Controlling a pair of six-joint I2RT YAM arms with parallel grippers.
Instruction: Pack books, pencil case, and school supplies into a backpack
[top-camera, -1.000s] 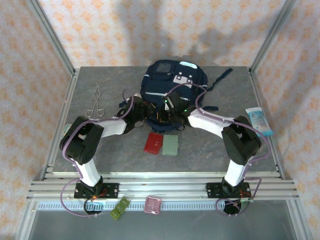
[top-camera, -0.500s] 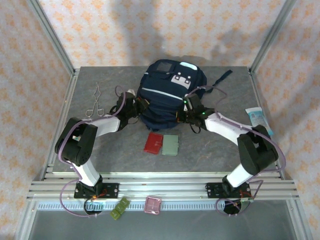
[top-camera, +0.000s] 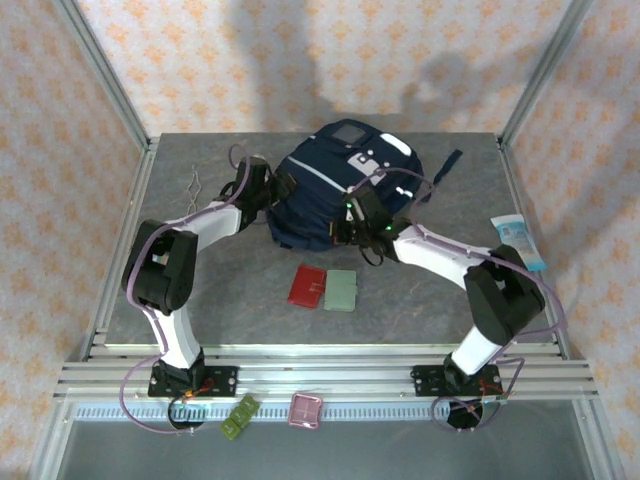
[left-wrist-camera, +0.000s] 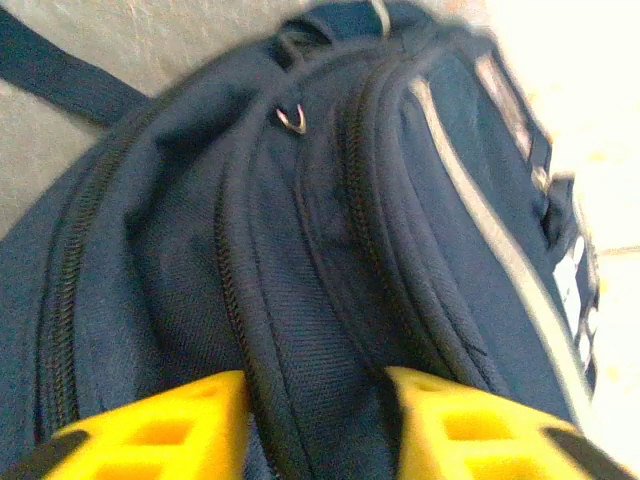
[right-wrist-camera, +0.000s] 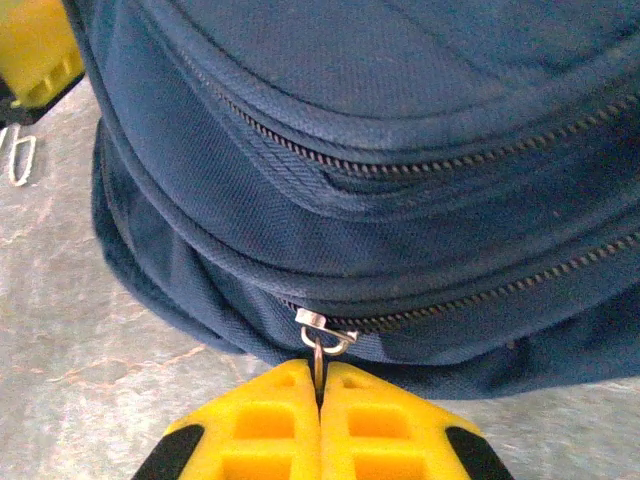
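At the far middle of the bench: the backpack (top-camera: 335, 185) lies here. It has turned since a second ago, and its grey patch now points more to the far right corner.
Left claw (top-camera: 262, 190): it was at the near side of the backpack and has gone round to the side facing the left edge. Its yellow fingers (left-wrist-camera: 150, 435) were together and now stand apart, with a fat fold of the backpack between them. We cannot tell if they press on it.
Right claw (right-wrist-camera: 320, 378): it has stayed tight together on the zip pull (right-wrist-camera: 322, 335), the small metal loop low on the near side of the backpack.
Zip: the teeth beside the pull look shut. The rest of it is hidden from us.
Red case (top-camera: 306, 286) and green case (top-camera: 342, 290): they lie side by side in the middle of the bench, near the backpack but outside it. They have not moved.
What it means: we think this is the opening step. The left claw has let go to find a new hold while the right claw works the zip. These two cases cannot go in until the mouth is open.
Watch out: the backpack swings when pulled, so we think it needs a firm hold.
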